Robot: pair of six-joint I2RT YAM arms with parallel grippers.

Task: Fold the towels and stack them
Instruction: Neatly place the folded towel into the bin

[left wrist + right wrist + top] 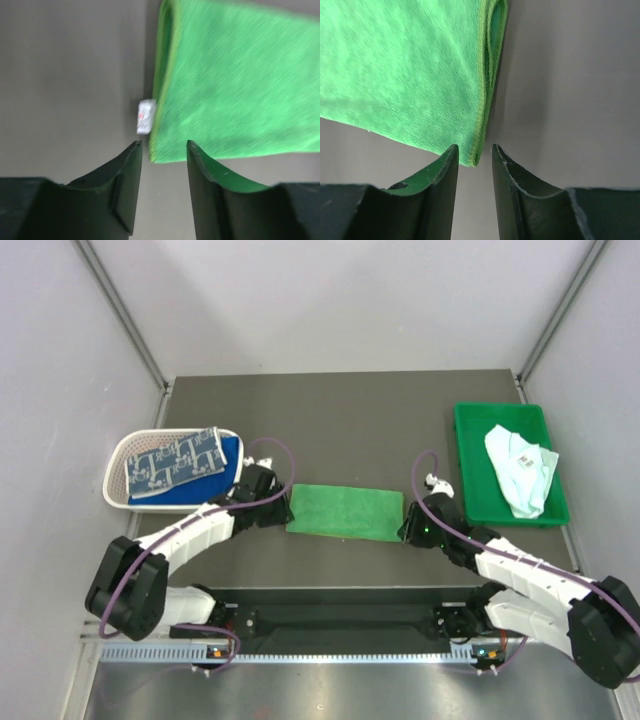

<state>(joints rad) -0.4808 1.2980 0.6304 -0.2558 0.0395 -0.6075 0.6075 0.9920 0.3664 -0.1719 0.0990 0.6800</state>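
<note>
A bright green towel lies folded into a long strip across the middle of the table. My left gripper stands open at its left end, and the towel's near left corner with its white tag lies just beyond the fingertips, apart from them. At the strip's right end my right gripper is open too, its fingers straddling the near right corner without pinching it. A printed white-and-blue towel rests on a royal blue towel in the basket. A pale mint towel lies crumpled in the tray.
The white mesh basket stands at the left side of the table. The rigid green tray sits at the right. Grey walls enclose the table on three sides, and the arms' base rail runs along the near edge.
</note>
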